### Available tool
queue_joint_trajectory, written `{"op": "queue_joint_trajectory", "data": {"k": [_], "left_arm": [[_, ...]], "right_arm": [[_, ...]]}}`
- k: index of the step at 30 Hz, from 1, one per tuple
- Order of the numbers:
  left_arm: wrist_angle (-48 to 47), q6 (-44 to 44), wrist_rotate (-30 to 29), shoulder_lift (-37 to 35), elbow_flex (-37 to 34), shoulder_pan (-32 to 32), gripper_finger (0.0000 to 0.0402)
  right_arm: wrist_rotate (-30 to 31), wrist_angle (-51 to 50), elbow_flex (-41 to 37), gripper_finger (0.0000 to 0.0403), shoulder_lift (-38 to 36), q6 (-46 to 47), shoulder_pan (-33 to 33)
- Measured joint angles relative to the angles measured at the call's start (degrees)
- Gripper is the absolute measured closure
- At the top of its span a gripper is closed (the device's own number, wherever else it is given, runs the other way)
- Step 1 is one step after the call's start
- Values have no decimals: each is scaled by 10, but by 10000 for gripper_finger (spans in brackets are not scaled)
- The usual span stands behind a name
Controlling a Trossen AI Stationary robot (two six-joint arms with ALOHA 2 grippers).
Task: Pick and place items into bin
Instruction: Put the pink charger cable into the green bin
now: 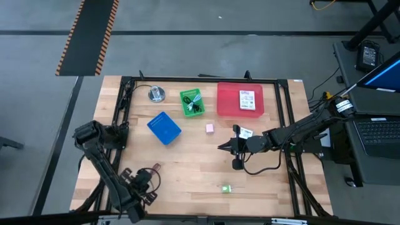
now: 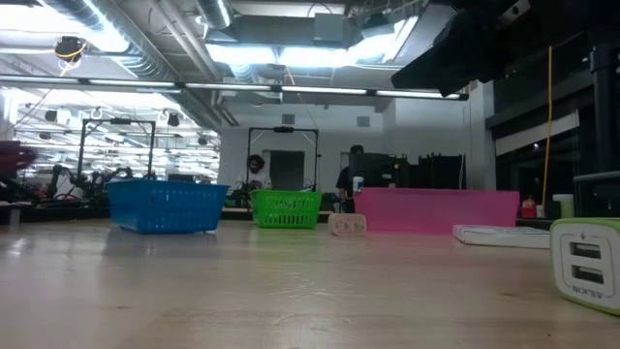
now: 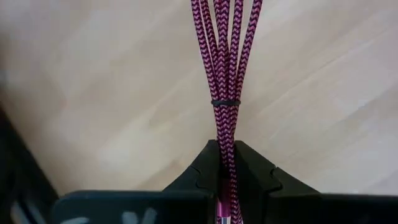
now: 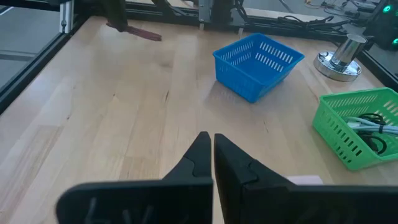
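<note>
My left gripper is at the table's near left corner, shut on the dark red cord, a bundle of several strands tied by a thin black band. My right gripper is shut on nothing, above the table's middle right and pointing left. A tiny pink cube and a white packet lie flat on the wood near it. The tiny green block sits by the near edge. Another white packet lies in the pink bin. A black cable lies in the green bin. My left gripper pinches the cord bundle between its two fingers, just behind the black band, with the fingers lying along the cord. Several strands run together through the hold. The strands reach straight out ahead of the fingertips, close over the wood.
A blue bin stands left of the table's centre, with a round silver metal object behind it at the far edge. A black frame rail runs around the table. Bare wood lies between the two grippers.
</note>
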Motion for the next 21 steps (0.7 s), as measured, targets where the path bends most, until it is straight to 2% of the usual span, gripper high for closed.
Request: {"op": "queue_joint_trajectory", "data": {"k": [5, 12, 18, 21], "left_arm": [[2, 117, -55, -21, 0, 41, 379], [37, 335, -113, -68, 0, 95, 380], [112, 469, -181, -126, -32, 134, 379], [171, 525, -197, -162, -70, 150, 379]], "right_arm": [[0, 0, 0, 402, 0, 0, 0], [0, -1, 0, 402, 0, 0, 0], [0, -3, 0, 402, 0, 0, 0], [0, -4, 0, 402, 0, 0, 0]]}}
